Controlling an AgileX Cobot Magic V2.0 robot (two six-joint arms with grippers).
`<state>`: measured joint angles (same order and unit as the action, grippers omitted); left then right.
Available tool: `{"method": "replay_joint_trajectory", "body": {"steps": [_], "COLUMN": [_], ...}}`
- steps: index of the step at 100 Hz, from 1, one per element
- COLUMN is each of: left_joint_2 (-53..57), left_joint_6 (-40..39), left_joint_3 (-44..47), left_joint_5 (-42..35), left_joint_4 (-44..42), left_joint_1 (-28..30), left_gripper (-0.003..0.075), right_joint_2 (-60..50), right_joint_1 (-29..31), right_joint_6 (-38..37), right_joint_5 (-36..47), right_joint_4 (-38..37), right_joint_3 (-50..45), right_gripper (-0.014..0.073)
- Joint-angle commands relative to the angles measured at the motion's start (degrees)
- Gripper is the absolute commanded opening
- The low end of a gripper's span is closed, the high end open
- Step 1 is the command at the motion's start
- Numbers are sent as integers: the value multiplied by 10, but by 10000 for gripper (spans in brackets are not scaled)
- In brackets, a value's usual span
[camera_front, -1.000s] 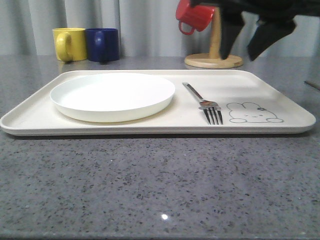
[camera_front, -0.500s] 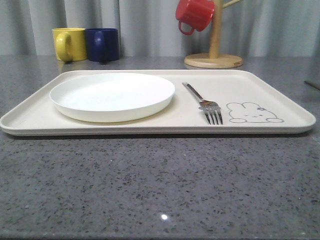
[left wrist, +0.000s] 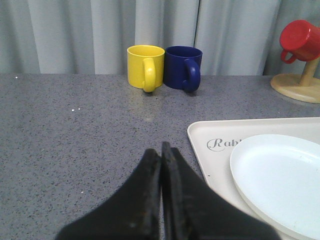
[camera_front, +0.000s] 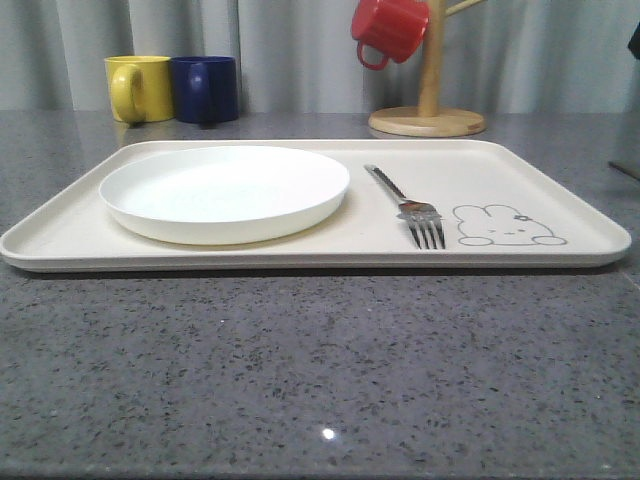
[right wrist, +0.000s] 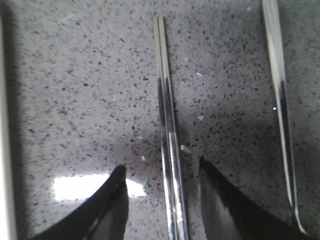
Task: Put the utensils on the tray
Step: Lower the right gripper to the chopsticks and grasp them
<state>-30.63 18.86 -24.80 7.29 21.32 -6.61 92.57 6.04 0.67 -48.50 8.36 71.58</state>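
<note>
Our right gripper [right wrist: 162, 182] hangs with jaws apart, the chopsticks [right wrist: 167, 150] lying on the grey counter [right wrist: 75, 100] between its fingers; another slim silver utensil [right wrist: 281, 110] lies at 3 o'clock from them (which piece, we cannot tell). Our left gripper [left wrist: 161, 150] is closed on nothing above the counter, the tray [left wrist: 200, 137] and plate [left wrist: 280, 175] toward 3 o'clock. From the front, we see the fork [camera_front: 408, 205] on the tray, at 3 o'clock of the plate.
</note>
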Motion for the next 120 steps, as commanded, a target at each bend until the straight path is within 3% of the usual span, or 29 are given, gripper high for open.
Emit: {"method": "replay_joint_trajectory", "body": {"steps": [1, 48, 68, 75, 120], "left_joint_2": [-2, -2, -2, -2, -2], "left_joint_6": [0, 0, 0, 0, 0], "left_joint_3": [-15, -15, -15, -15, -15], "left_joint_5": [-47, -47, -47, -47, -47], "left_joint_4": [5, 5, 5, 5, 5], "left_joint_1": [0, 0, 0, 0, 0], "left_gripper": [-17, -17, -17, -17, -17], "right_joint_2": [-5, 32, 32, 32, -50], "right_joint_1": [4, 4, 4, 4, -26], "right_joint_6": [10, 10, 10, 10, -18], "right_joint_5": [26, 31, 24, 23, 11], "right_joint_4": [5, 5, 5, 5, 5], "right_joint_3": [16, 16, 16, 16, 16], "right_gripper": [345, 331, 77, 25, 24]}}
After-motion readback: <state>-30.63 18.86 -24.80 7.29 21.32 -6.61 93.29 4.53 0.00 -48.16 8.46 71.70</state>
